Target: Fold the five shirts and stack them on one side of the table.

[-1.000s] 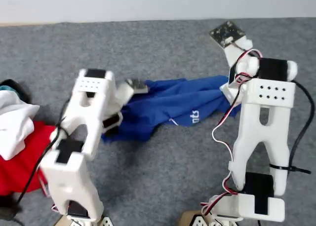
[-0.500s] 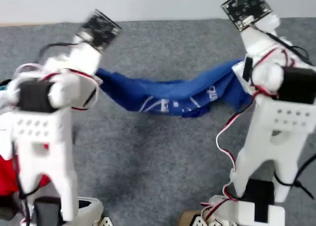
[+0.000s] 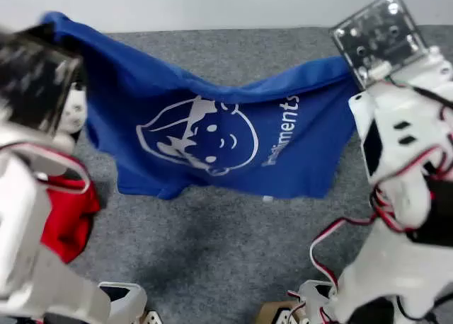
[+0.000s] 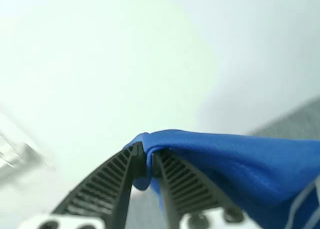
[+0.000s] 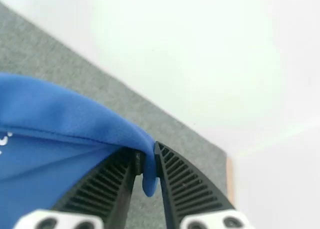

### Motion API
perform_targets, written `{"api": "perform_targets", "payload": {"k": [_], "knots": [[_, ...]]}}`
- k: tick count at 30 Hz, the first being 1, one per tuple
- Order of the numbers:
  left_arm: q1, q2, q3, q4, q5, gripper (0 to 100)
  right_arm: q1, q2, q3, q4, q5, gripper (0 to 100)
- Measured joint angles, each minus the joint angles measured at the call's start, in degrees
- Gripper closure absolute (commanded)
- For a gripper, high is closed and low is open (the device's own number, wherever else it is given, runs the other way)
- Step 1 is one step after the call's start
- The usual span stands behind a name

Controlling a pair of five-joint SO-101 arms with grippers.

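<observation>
Hanging spread between the two arms, the blue shirt (image 3: 212,136) fills the upper middle of the high view. Its printed face is turned to the camera and its lower edge hangs loose over the grey table (image 3: 212,267); whether that edge touches the surface cannot be told. The left gripper (image 4: 146,158) is clenched on one top corner of the cloth, at the upper left of the high view. The right gripper (image 5: 146,161) pinches the opposite top corner at the upper right. In each wrist view only a small fold of blue pokes out between the ribbed jaws, so both holds look narrow. A red shirt (image 3: 67,214) lies at the left edge of the high view, partly behind the left arm.

The shirt appears light, thin and entirely limp: its top edge dips between the two grips and it will keep no shape of its own. Such a small pinch could probably slip if the cloth were pulled taut. The corners and seamed edges, where the fabric is doubled, seem the safest places to take hold. A mid-panel grip would likely only bunch the cloth.
</observation>
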Motion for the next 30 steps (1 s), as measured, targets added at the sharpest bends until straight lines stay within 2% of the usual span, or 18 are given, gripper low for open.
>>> {"api": "perform_targets", "payload": {"k": [8,15,19,24,30], "knots": [[0.00,-0.18,-12.40,-0.18,-0.26,100,0.00,-5.63,0.00,-0.09,0.00,98.7],[-0.09,-1.32,-23.74,3.69,-6.42,100,0.00,-13.01,-0.97,0.35,3.43,98.8],[-0.09,-2.11,-24.97,4.13,-8.00,100,2.20,-15.91,-1.67,3.60,5.89,98.8],[0.00,-6.68,-18.90,4.13,-8.09,100,5.45,-16.53,-1.67,7.47,8.88,98.8],[-5.54,-13.54,0.79,4.13,-8.26,100,5.80,-15.21,5.10,7.91,9.41,98.8]]}}
